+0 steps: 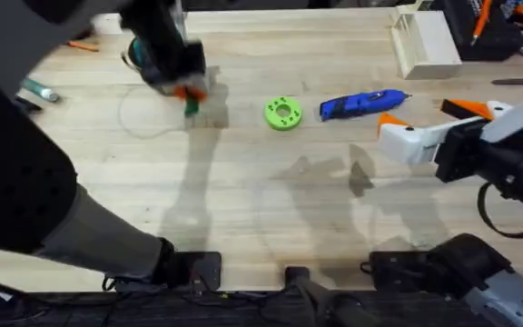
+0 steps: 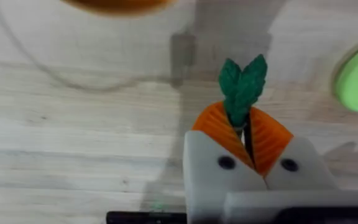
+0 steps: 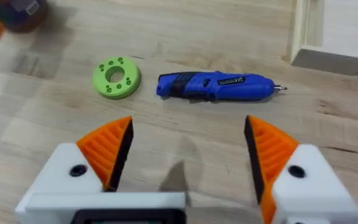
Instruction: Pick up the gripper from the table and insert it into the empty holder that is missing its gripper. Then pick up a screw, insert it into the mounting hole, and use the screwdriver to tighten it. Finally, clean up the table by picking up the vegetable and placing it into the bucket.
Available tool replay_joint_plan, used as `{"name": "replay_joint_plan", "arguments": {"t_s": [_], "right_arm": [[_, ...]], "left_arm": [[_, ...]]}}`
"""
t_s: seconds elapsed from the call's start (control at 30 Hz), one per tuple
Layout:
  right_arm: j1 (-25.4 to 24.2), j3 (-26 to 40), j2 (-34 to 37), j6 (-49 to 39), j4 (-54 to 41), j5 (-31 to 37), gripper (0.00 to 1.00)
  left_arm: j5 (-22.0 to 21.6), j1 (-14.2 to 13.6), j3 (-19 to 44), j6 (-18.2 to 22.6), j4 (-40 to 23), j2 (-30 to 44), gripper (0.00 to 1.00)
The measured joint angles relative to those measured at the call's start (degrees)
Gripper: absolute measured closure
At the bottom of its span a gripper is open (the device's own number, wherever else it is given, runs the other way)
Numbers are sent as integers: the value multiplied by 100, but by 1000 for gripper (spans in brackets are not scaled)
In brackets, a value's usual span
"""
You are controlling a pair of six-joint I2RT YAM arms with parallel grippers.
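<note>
- The left gripper [image 2: 247, 138] is clamped on the vegetable [image 2: 242, 89]: in the left wrist view its 2 orange pads [image 2: 219, 132] press together around the stem, and the dark green leafy end sticks out past the fingertips, clear of the table [image 2: 73, 143].
- In the overhead view the left gripper [image 1: 189, 94] hangs over the wooden table [image 1: 243, 209] at about 10 o'clock from the table's middle, with the vegetable [image 1: 191, 106] a green speck under it.
- The lime green disc [image 1: 282, 113] lies at 3 o'clock from the held vegetable, well apart; the screwdriver [image 1: 361, 104] lies just beyond the disc, again at 3 o'clock.
- The right gripper [image 3: 188, 152] has its 2 fingers spread wide with nothing between them; the screwdriver [image 3: 215, 86] and disc [image 3: 116, 77] lie ahead of it.
- Near the table's far edge, at about 1 o'clock, stands a pale wooden box [image 1: 425, 43].
- The screwdriver carries a small label, too small to read.
</note>
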Motion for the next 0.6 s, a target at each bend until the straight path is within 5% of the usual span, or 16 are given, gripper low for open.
{"name": "replay_joint_plan", "arguments": {"t_s": [0.2, 0.47, 0.6], "right_arm": [[0, 0, 2, 2, 0, 15, 8], [0, 0, 0, 2, -2, 17, 9], [0, 0, 2, 2, 0, 17, 9]], "left_arm": [[-248, 276, 1113, 311, 152, -43, 977], [-357, 914, 1231, 525, 1064, -32, 977], [-372, 1019, 1231, 557, 1443, 177, 977]]}}
